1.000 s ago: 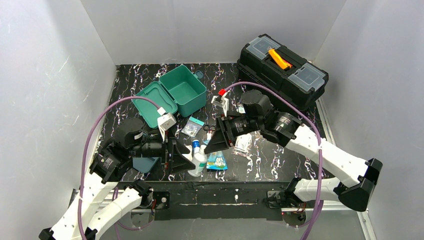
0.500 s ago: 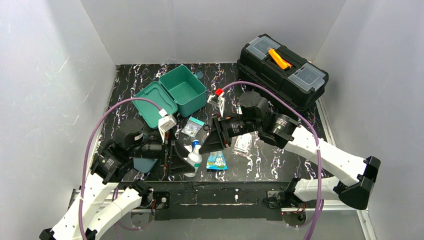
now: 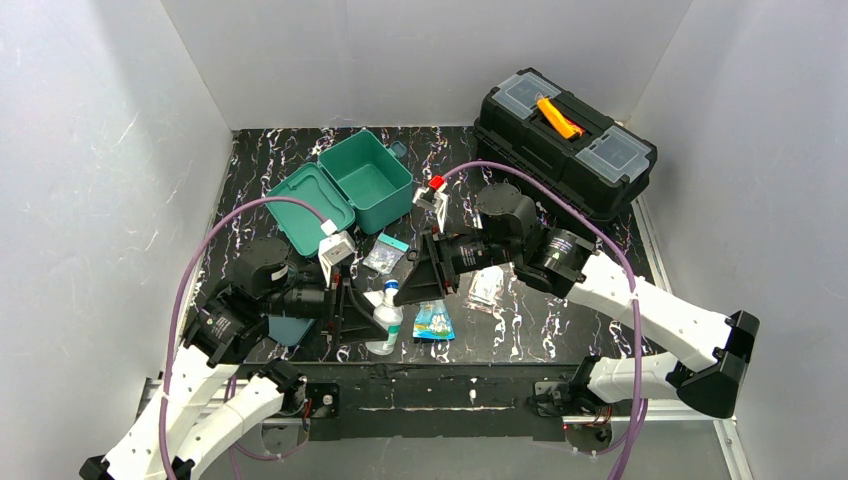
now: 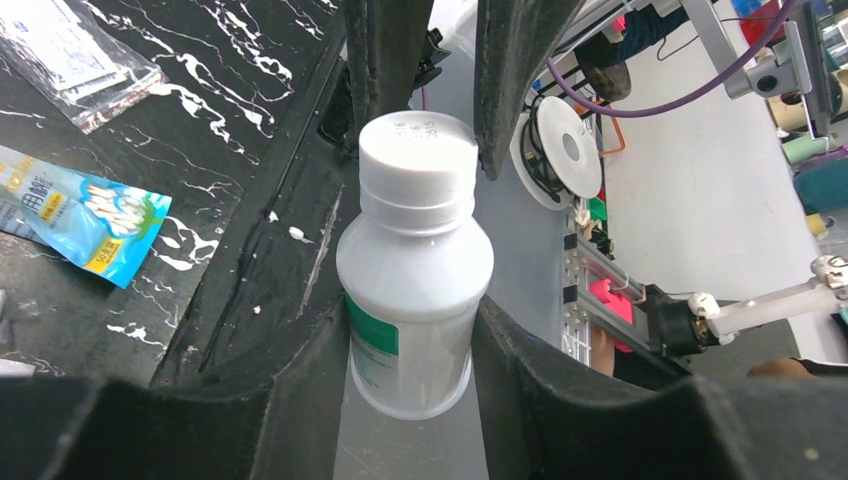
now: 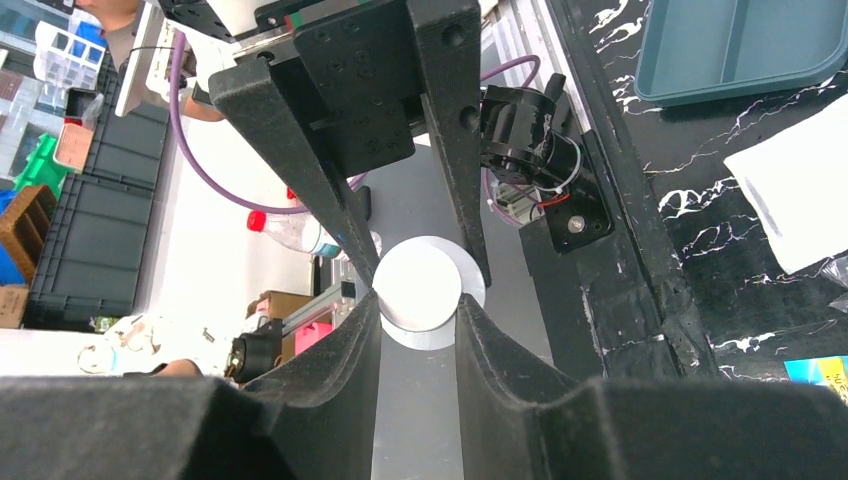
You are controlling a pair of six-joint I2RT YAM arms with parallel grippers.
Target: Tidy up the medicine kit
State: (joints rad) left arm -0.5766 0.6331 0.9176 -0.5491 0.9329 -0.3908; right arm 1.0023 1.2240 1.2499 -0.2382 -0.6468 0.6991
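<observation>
The teal medicine kit box [image 3: 372, 180] stands open at the back left, its lid [image 3: 310, 205] lying flat beside it. A white bottle [image 3: 384, 322] with a green label hangs tilted above the table's front edge. My left gripper [image 3: 362, 318] is shut on the bottle's body [image 4: 415, 290], one finger [image 4: 310, 380] against each side. From the opposite side my right gripper [image 3: 402, 294] is shut on its white cap [image 5: 418, 282], and those right fingers [image 4: 385, 60] show around the cap in the left wrist view.
A dark teal inner tray [image 3: 290, 328] lies by the left arm. A blue packet [image 3: 434, 320], a clear packet [image 3: 384, 255], a white packet [image 3: 487, 285], small scissors [image 3: 418, 256] and a blue-capped bottle [image 3: 390, 287] lie mid-table. The black toolbox [image 3: 565, 135] stands back right.
My right gripper has carried the white bottle a little left and tilted it. My left gripper's fingers have closed from wide open onto the bottle's body.
</observation>
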